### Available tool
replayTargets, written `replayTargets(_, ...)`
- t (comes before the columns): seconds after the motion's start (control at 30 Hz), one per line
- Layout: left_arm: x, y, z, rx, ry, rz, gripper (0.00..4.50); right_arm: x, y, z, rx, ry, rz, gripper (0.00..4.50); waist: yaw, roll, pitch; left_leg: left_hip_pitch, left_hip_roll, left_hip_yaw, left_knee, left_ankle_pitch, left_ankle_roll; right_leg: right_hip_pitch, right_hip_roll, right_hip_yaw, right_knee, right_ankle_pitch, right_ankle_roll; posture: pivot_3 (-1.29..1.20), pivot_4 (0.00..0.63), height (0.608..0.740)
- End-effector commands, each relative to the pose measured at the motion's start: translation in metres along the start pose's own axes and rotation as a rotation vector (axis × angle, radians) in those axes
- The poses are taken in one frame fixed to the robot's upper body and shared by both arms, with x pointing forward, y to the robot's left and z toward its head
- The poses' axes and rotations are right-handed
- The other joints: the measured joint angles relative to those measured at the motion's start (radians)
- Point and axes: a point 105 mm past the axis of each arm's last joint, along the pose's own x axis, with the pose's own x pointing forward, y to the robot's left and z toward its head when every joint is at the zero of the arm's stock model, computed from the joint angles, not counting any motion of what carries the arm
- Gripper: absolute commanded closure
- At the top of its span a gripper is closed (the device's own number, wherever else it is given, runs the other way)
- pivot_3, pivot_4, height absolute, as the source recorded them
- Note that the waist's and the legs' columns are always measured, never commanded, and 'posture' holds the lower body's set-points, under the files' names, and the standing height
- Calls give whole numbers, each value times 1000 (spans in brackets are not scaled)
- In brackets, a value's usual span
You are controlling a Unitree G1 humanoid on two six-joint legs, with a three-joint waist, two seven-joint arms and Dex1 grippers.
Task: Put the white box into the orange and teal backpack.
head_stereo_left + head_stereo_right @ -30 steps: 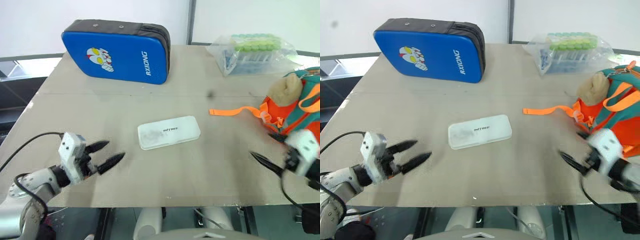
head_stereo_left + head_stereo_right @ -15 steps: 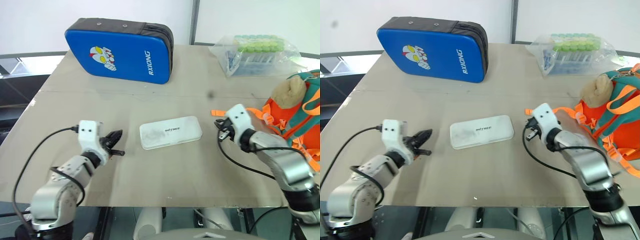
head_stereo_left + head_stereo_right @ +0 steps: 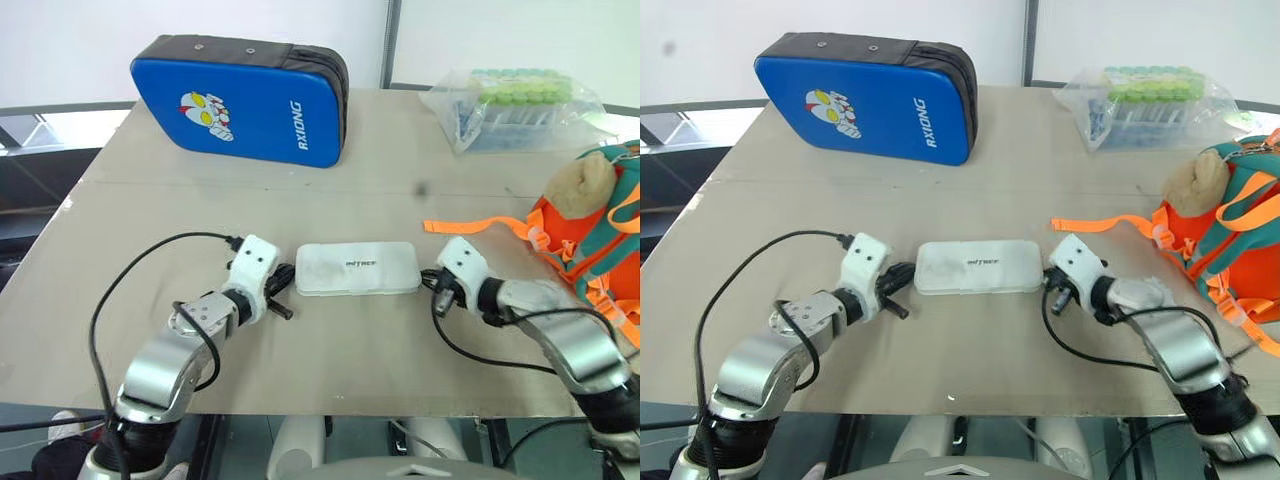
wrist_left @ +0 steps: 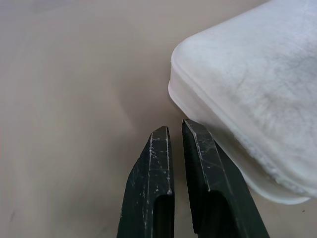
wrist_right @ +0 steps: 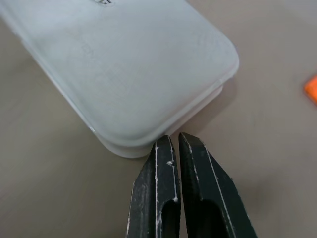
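Head and wrist views of the desk [image 3: 130, 230]. We see the white box [image 3: 357, 269] lying flat near the middle of the desk, closer to the front edge than to the back, its long sides roughly parallel to that edge and its lettered lid facing up. The left gripper [image 3: 281, 291] meets the box at its left short end; in the left wrist view its jaws are together, and one black finger [image 4: 204, 163] sits against the side wall of the box near a rounded corner. The right gripper [image 3: 1048, 282] meets the opposite short end; in the right wrist view its jaws are likewise together, their tips at the rim of the box's rounded end. Neither pair of jaws encloses anything; the box lies between the two grippers.

The orange and teal backpack [image 3: 600, 235] rests at the right edge of the desk, a tan plush bear head [image 3: 578, 186] on its upper part and an orange strap [image 3: 470, 226] trailing toward the box. A blue padded case [image 3: 240, 100] stands at the back left; a clear bag of green-capped tubes [image 3: 510, 105] lies at the back right.
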Motion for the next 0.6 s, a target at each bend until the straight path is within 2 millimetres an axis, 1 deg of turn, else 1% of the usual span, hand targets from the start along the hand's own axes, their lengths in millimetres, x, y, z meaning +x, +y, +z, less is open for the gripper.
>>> replayTargets(0.03,-1,-9,5,-20,-38,-70,4076,-15,4,4,-9,-16,-25,4443,-4,0,0,0,0,0,0,0,0,0,0,0,0,0,0,0,150,740)
replayTargets(0.07,-4,-5,4,-54,-36,-68,4076,-17,0,-1,-9,-2,-53,4443,-6,0,0,1,1,0,0,0,0,0,0,0,0,0,0,0,150,740)
replayTargets(0.1,-9,0,2,-110,-28,-78,3833,-19,-4,-7,-3,15,-82,4486,-7,0,0,1,1,0,0,0,0,0,0,1,0,0,0,0,150,740)
replayTargets(0.17,-19,9,-2,-161,-9,-97,3284,-24,-10,-13,-4,32,-113,4500,-9,0,0,1,1,0,0,0,0,0,0,1,0,0,-1,0,150,740)
replayTargets(0.23,-31,25,-7,-187,45,-95,2306,-27,-18,-16,-11,39,-147,4500,-8,0,0,2,1,0,0,0,0,0,0,1,0,0,-1,0,150,740)
replayTargets(0.27,-38,32,-10,-201,74,-108,1940,-28,-22,-16,-13,39,-161,4500,-9,0,0,2,1,0,0,0,0,0,0,0,0,-1,0,0,150,740)
replayTargets(0.3,-47,38,-9,-221,97,-143,1431,-30,-28,-16,-16,37,-181,4500,-9,0,0,1,1,1,0,0,0,0,1,0,0,-1,-1,0,150,740)
replayTargets(0.33,-54,44,-3,-277,91,-185,1023,-31,-32,-16,-18,36,-192,4500,-9,0,0,2,1,1,0,0,0,0,1,0,0,-1,-2,0,150,740)
replayTargets(0.37,-59,48,4,-366,81,-230,404,-32,-34,-16,-25,36,-192,4500,-9,0,0,1,1,1,0,0,0,0,1,0,0,-2,-2,0,150,740)
replayTargets(0.4,-64,51,9,-461,82,-284,32,-32,-36,-16,-32,34,-188,4500,-6,1,1,1,1,1,0,0,0,0,1,-1,0,-2,-2,0,150,740)
replayTargets(0.47,-67,55,13,-566,134,-355,32,-30,-38,-14,-48,25,-176,4500,-4,0,1,0,0,-1,1,0,0,-1,0,-3,0,-2,-1,0,150,740)
replayTargets(0.53,-67,54,14,-625,191,-411,32,-28,-39,-11,-72,21,-158,4500,-6,0,1,0,0,-1,1,0,0,0,0,-3,0,-1,3,0,150,740)
replayTargets(0.6,-56,50,12,-724,219,-460,32,-23,-38,-5,-88,2,-131,4500,-8,0,1,0,0,0,1,0,0,0,0,-3,0,-1,3,0,150,740)
